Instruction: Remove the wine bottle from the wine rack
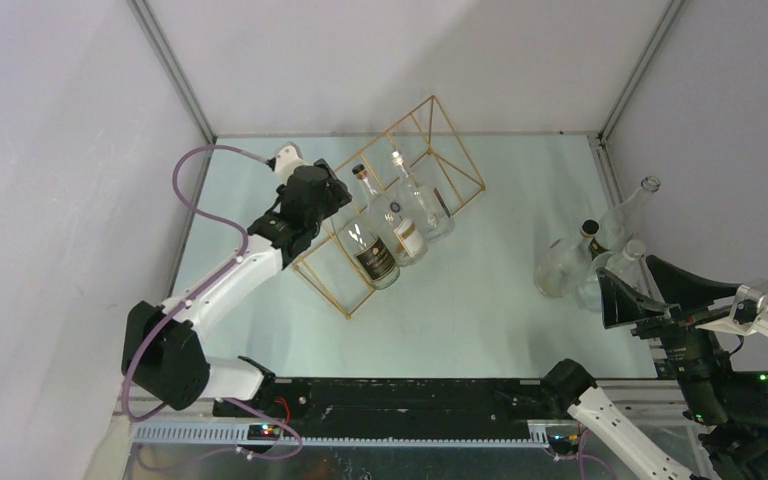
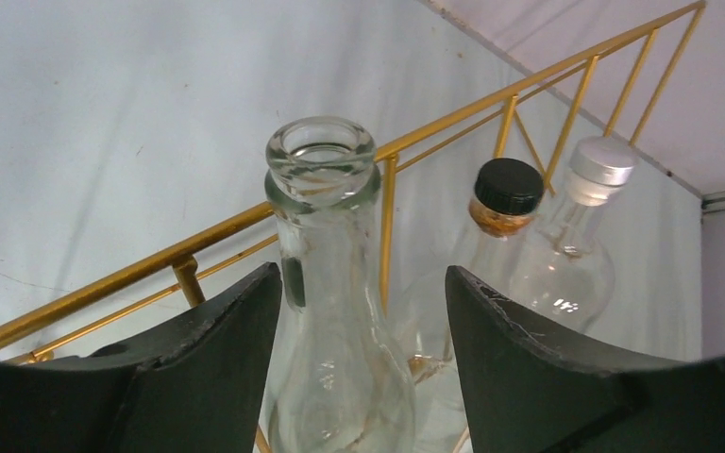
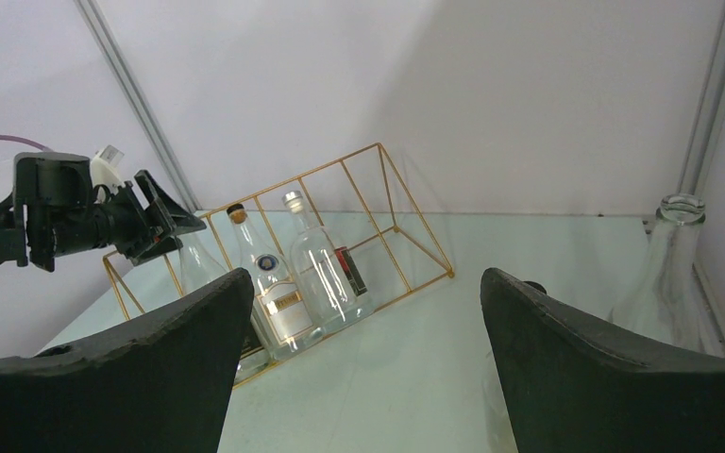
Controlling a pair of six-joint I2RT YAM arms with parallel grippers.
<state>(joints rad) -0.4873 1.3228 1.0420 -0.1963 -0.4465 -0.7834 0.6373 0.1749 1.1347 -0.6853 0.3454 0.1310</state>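
The table (image 1: 480, 320) carries the wine rack (image 2: 104, 283) on its far left part. The wine bottle (image 2: 326, 245) leans in the rack cell nearest my left arm, with its mouth uncorked. It is clear glass, so stiff, smooth, probably slippery and breakable, and I judge it empty and rather light. My left gripper (image 2: 361, 274) stands open around the neck, with a gap on one side. Just under the thick lip seems the best place to hold. My right gripper (image 3: 363, 278) is wide open, holds nothing, and is well apart from the rack.
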